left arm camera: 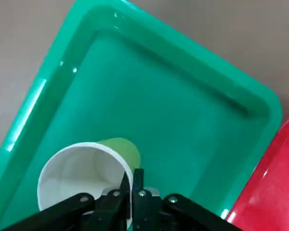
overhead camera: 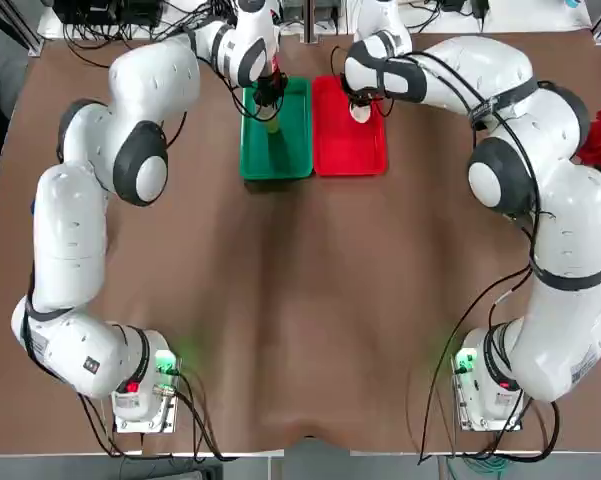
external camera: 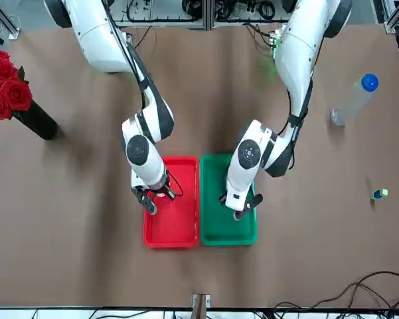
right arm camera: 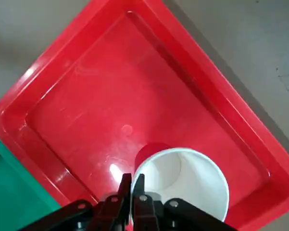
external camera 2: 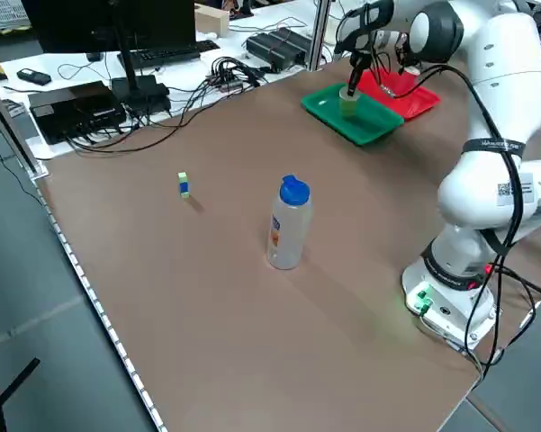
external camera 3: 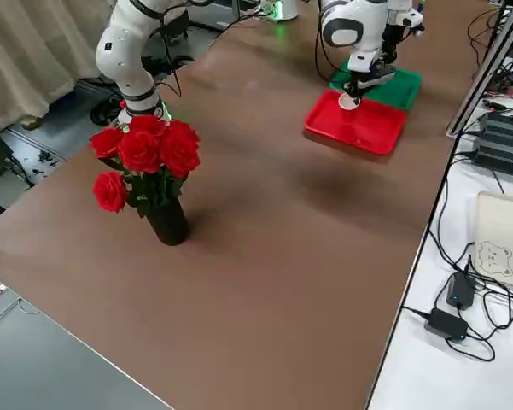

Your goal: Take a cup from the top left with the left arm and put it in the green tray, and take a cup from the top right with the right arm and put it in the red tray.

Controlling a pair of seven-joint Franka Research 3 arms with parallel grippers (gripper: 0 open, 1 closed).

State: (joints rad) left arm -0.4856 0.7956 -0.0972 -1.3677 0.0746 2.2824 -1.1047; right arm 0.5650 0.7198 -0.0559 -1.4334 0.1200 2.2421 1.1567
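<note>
Near the arm bases the brown table (overhead camera: pixel 300 330) carries nothing between the two pedestals. Further out stand a bottle with a blue cap (external camera 2: pixel 288 223) and a small green and yellow block (external camera 2: pixel 183 184) on the robot's left, and a vase of red roses (external camera 3: pixel 149 175) on its right. At the far edge, side by side and touching, lie the green tray (overhead camera: pixel 292 150) and the red tray (overhead camera: pixel 348 150). Left gripper (left arm camera: pixel 132 192): over the green tray, fingers pinched on the rim of a green cup (left arm camera: pixel 89 168), white inside and upright, low within the tray. Right gripper (right arm camera: pixel 132 192): over the red tray, fingers pinched on the rim of a red cup (right arm camera: pixel 182 180), likewise upright within its tray. Whether either cup base already rests on the tray floor cannot be told for certain. Neither tray holds anything else. Progress, as judged: both cups are fetched and carried to their proper trays; what remains is to set them down if needed, let go, and draw the arms back.
</note>
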